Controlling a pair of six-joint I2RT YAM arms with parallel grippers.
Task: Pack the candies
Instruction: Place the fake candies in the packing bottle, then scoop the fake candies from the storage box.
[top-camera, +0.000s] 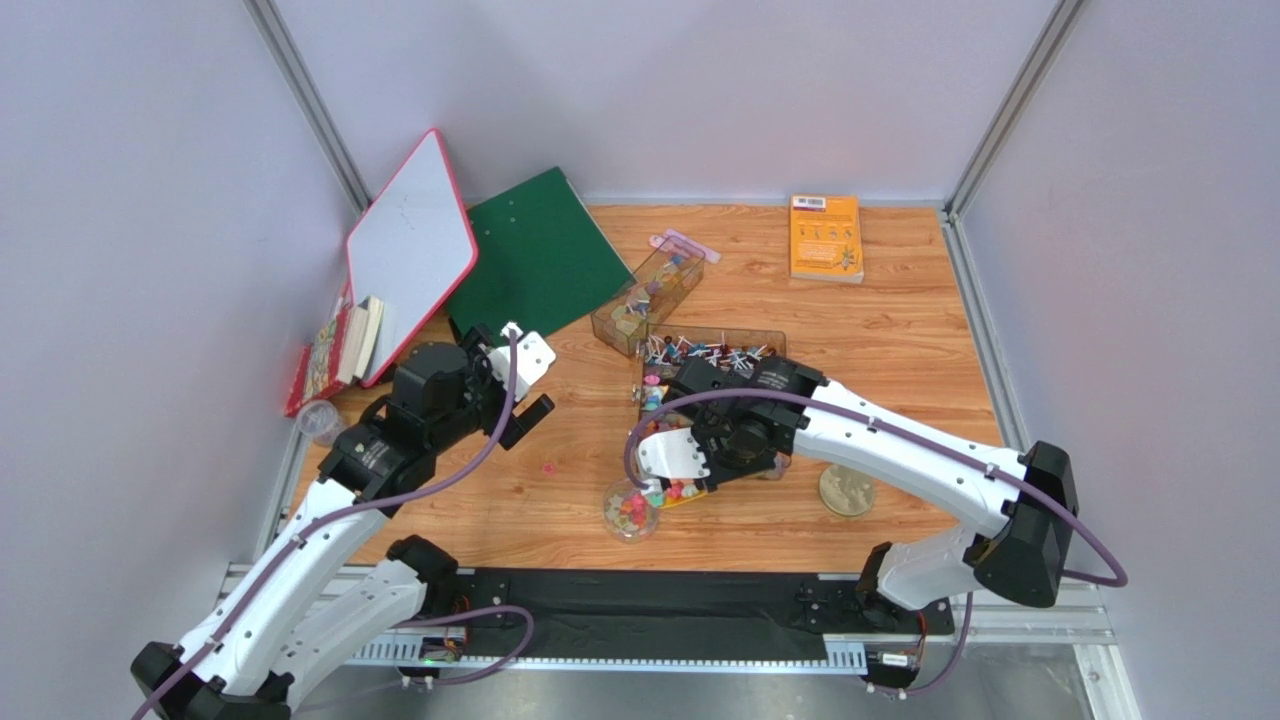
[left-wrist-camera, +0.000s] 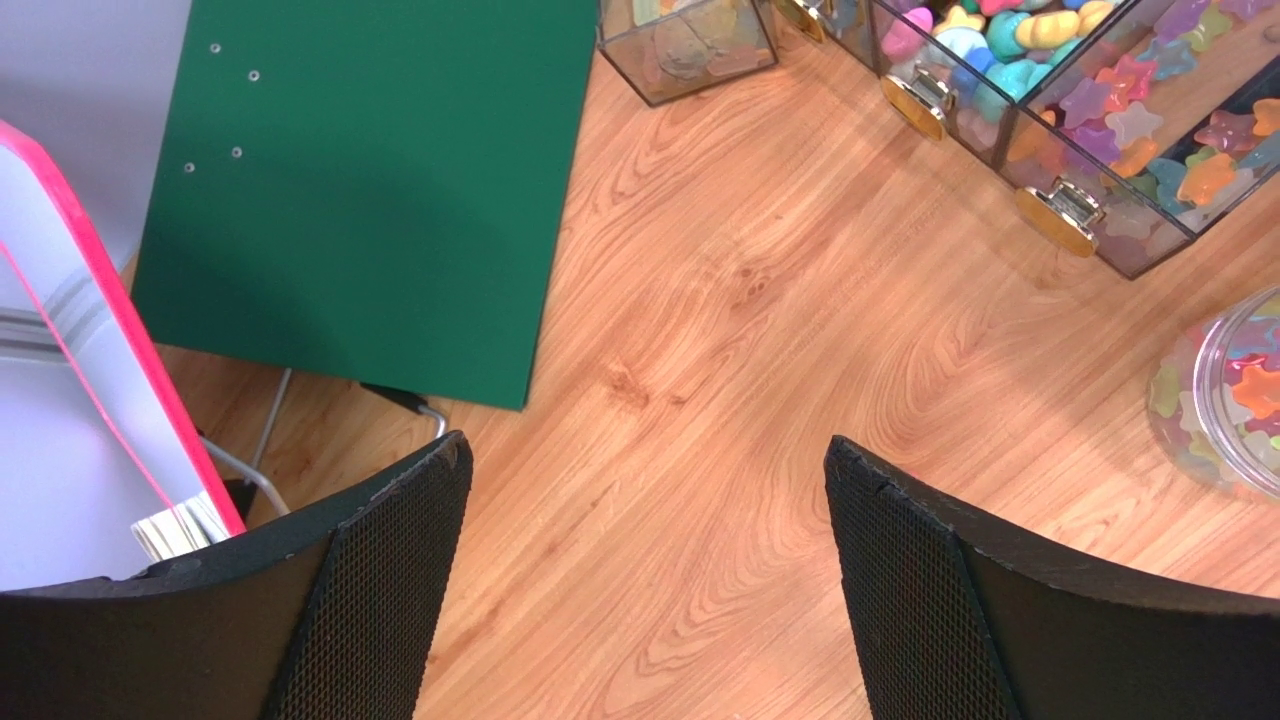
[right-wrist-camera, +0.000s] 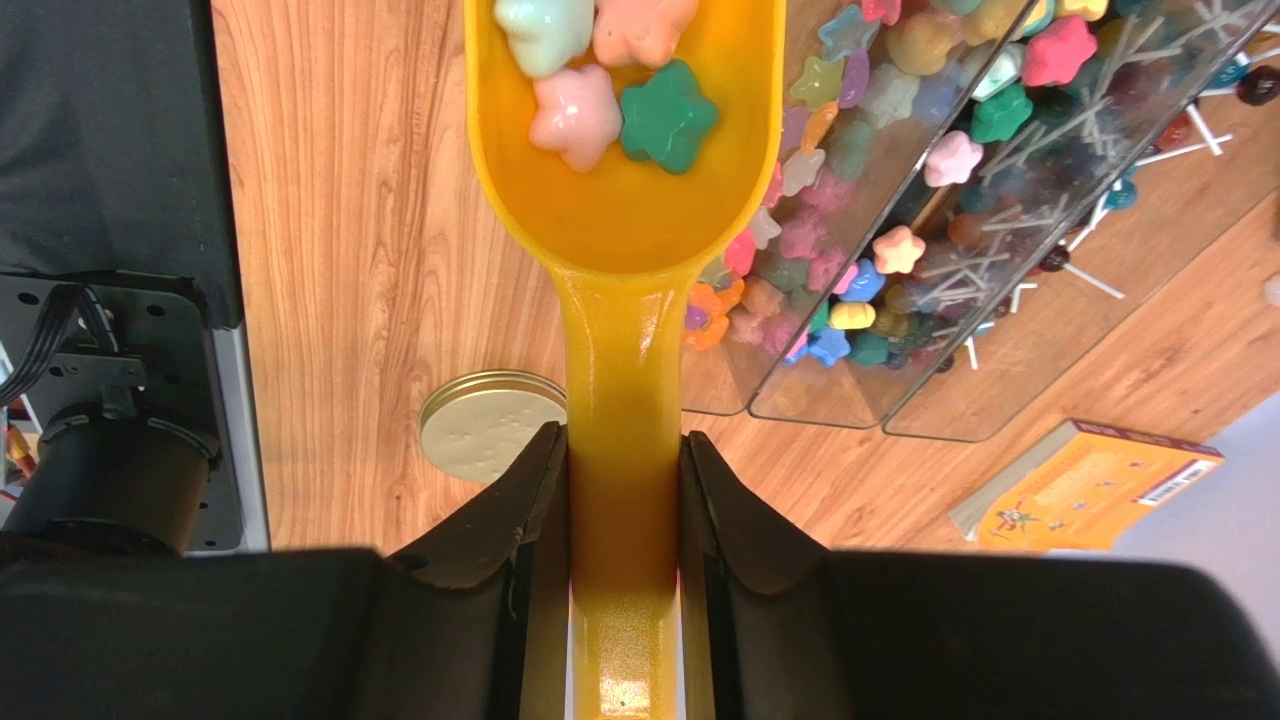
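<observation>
Right hand (right-wrist-camera: 624, 458) is clenched on the handle of the yellow scoop (right-wrist-camera: 624, 210). The handle is pinched between both fingers, with the bowl pointed away from the wrist camera. A few star-shaped candies (right-wrist-camera: 601, 75) are carried in the bowl: pink, dark green, pale green, peach. The scoop is held above the surface (right-wrist-camera: 361, 225), and in the wrist view the bowl edge overlaps the clear box (right-wrist-camera: 962, 300).

More candies in mixed colours are stored in the box compartments. Lollipops (right-wrist-camera: 1052, 165) are seen in the far compartment. The gold lid (right-wrist-camera: 484, 425) is laid flat on the surface, just beside the handle in the wrist view and apart from the box. The orange book (right-wrist-camera: 1085, 483) is laid beyond the box.

In the top view the scoop bowl is placed right at the round clear jar (top-camera: 630, 512), near the front edge of the surface. Contact between the two cannot be told. The jar is partly filled with candies, and these are also caught at the right edge of the left wrist view.

Left hand (left-wrist-camera: 643, 465) is released, with fingers spread wide and nothing between them. Bare wood is seen below it. It is held left of the jar and box, well apart from the right hand. The green folder (left-wrist-camera: 376, 195) and red-framed whiteboard (top-camera: 409, 248) are propped at the back left.
</observation>
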